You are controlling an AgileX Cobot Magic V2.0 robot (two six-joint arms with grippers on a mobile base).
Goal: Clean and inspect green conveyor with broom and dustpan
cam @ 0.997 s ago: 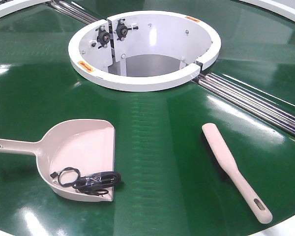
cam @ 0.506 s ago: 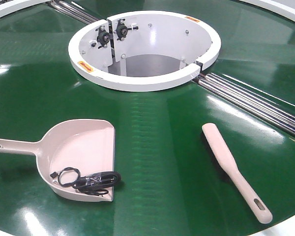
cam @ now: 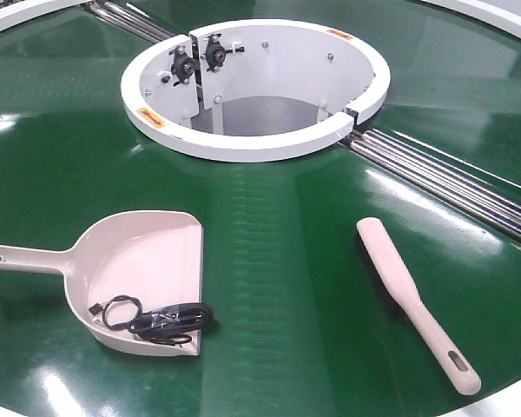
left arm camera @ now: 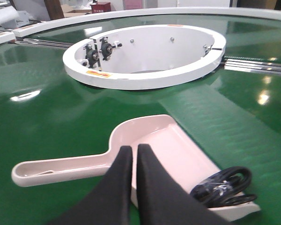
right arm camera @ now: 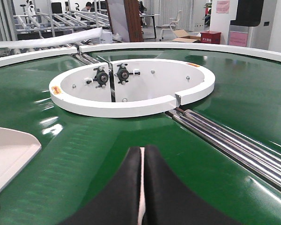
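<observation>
Lying well apart on green conveyor [cam: 278, 252]: dustpan [cam: 143, 256], broom [cam: 412, 300].

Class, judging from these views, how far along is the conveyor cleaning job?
Done, apparently: a black cable already lies in the dustpan, and the green conveyor shows no loose debris. In hand: nothing; the left hand and right hand are both shut and empty, above the belt. Left: the broom lies ungrasped on the belt, and so does the dustpan, so any further sweeping and inspecting remain.

Dustpan [cam: 139, 261] handle end cut off at front view's left edge.
</observation>
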